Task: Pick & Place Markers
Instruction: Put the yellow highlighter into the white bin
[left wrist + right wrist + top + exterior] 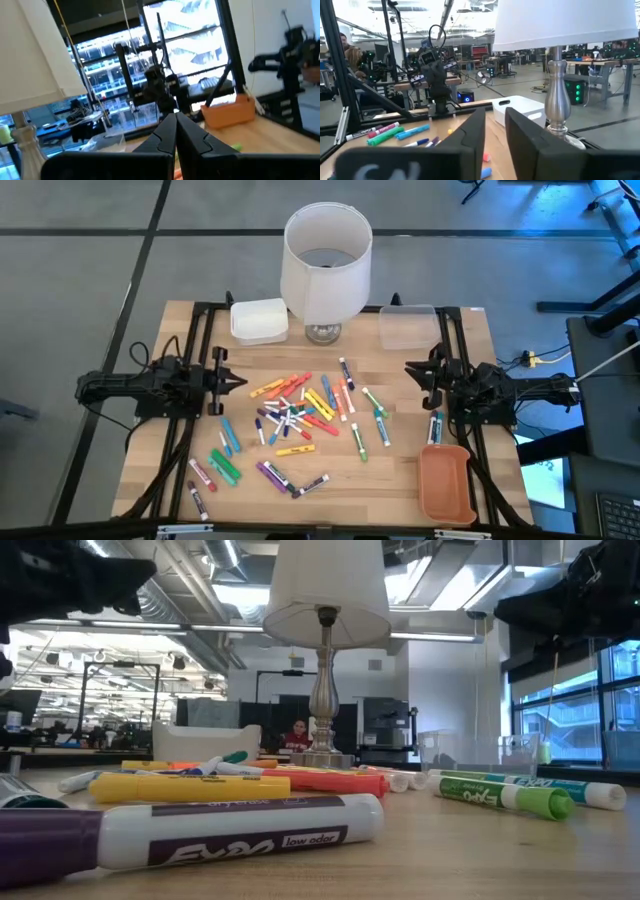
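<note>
The markers [300, 412] lie scattered across the middle of the wooden table [390, 480], thickest at the centre, with a green and blue cluster toward 7 o'clock and a purple one [272, 475] toward 6. Two markers lie apart at 4 o'clock, just beside the orange bin [445, 483]. That bin looks empty, so my guess is that the sorting has barely begun.

At 12 o'clock stand a white lamp [325, 265], a white open box [259, 320] and a clear container [407, 326].

The left tool [236, 384] waits at 9 o'clock, raised off the table, its fingers pressed together on nothing. The right tool [412, 367] sits at 3 o'clock, also clear of the table, fingers a narrow gap apart and empty.

Risks, as I judge them:
- The central markers touch and overlap, so a descending tool could catch two at once or flick a neighbour away.
- The round barrels may roll if nudged.
- The right tool's gap looks slim; if it is not widened, a fingertip could land on top of a marker rather than straddle it.
- The lamp stands close to the heap, so a wide swing might clip it.
</note>
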